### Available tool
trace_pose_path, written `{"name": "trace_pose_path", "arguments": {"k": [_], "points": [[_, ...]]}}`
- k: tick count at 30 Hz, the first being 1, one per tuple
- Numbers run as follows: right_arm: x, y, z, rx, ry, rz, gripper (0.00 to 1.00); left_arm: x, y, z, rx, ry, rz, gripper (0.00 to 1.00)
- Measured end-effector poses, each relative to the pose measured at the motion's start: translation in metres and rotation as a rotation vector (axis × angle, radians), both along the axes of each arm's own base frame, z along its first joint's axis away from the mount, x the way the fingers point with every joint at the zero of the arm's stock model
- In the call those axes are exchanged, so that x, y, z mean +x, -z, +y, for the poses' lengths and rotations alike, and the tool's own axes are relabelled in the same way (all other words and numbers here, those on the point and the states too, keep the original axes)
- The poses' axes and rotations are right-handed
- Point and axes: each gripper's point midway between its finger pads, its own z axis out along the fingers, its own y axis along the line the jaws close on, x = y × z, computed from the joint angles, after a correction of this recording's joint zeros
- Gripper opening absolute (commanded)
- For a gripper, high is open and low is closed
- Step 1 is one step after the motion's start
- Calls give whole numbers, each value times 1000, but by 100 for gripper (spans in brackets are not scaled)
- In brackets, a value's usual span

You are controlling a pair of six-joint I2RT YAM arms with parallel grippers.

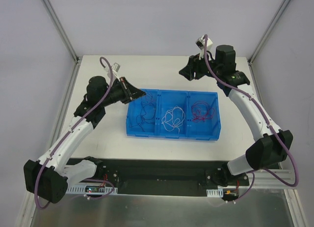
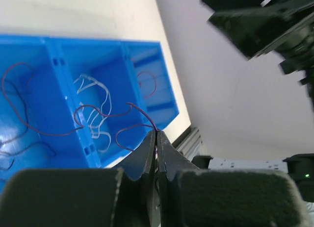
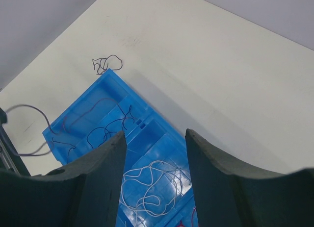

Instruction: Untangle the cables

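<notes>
1. L gripper (image 2: 157, 135): jaws fully closed, pinching one dark purple cable (image 2: 100, 112) at the fingertips.
   - From the pinch point the cable leaves in two strands. One forms a short loop just beside the tips. The other arcs across the divider and drops into the end compartment.
   - Gripper pos. in the top view: at the far L corner of the blue bin (image 1: 172, 133), tips pointing toward it.
2. R gripper (image 3: 154, 138): jaws at approx. mid width, nothing between the fingers.
   - Pos.: raised behind the bin's far R side, well apart from the bin. Wrist cam looks down over the compartments.
3. Bin: three compartments side by side, resting on the table (image 1: 162, 70) between the two arms.
   - L compartment: dark cables (image 1: 144, 114), loose and curly.
   - Centre compartment: white cables (image 1: 172, 120), in a loose coil.
   - R compartment: red cables (image 1: 203, 112), in a loose coil.
4. Outside the bin: one small dark knot (image 3: 107, 64) lies on the table, just beside a corner at the bin's dark-cable end. It shows in the R wrist view only; too thin to make out in the top view.
5. Whether the pinched cable is separate from the other dark cables in the L compartment cannot be determined.
</notes>
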Motion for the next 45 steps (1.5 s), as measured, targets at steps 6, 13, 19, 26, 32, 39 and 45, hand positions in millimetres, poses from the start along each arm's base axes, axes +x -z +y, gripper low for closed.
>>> {"name": "trace_pose_path", "arguments": {"k": [6, 13, 19, 26, 32, 39, 45], "points": [[1, 2, 0, -2, 0, 4, 54, 9, 59, -12, 89, 19, 105, 0], [2, 2, 1, -2, 0, 5, 55, 23, 119, -6, 198, -27, 235, 11], [8, 5, 3, -3, 2, 15, 54, 18, 136, 7, 277, -29, 256, 61], [9, 5, 4, -1, 4, 23, 55, 24, 85, 77, 237, -198, 118, 77], [3, 2, 14, 2, -16, 19, 55, 40, 77, 143, 290, -365, 132, 75], [-3, 0, 22, 4, -38, 17, 55, 95, 140, 192, 274, -428, 400, 72], [-2, -4, 24, 7, -41, 7, 56, 119, 224, 202, 213, -423, 667, 68]]}}
